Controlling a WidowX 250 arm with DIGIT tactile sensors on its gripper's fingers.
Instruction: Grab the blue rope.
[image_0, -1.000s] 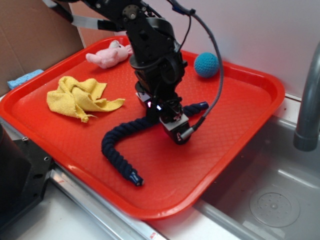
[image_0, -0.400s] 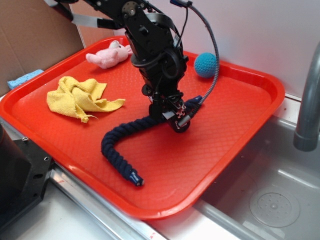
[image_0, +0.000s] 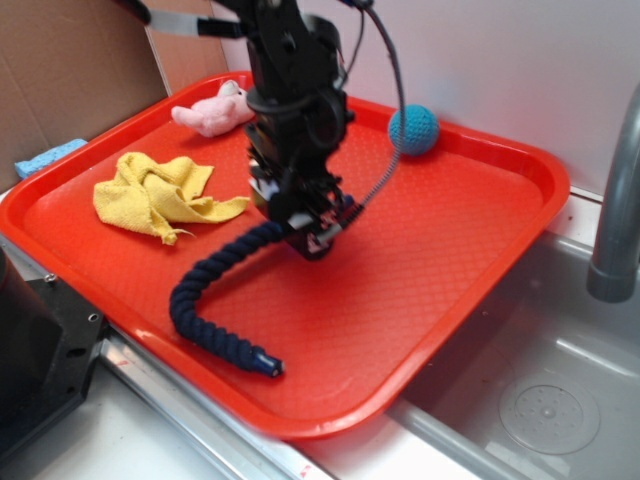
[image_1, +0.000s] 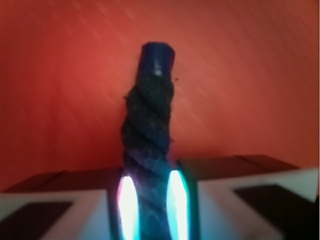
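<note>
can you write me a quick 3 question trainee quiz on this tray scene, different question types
1. True or false: the gripper has its fingers closed on the blue rope.
2. Multiple choice: which item lies nearest the tray's far edge by the wall? A) yellow cloth B) teal ball C) rope's free capped end
3. Fill in: in the wrist view, the rope end sticking out past the fingers carries a brighter ____ cap.

Key: 1 true; 2 B; 3 blue
</note>
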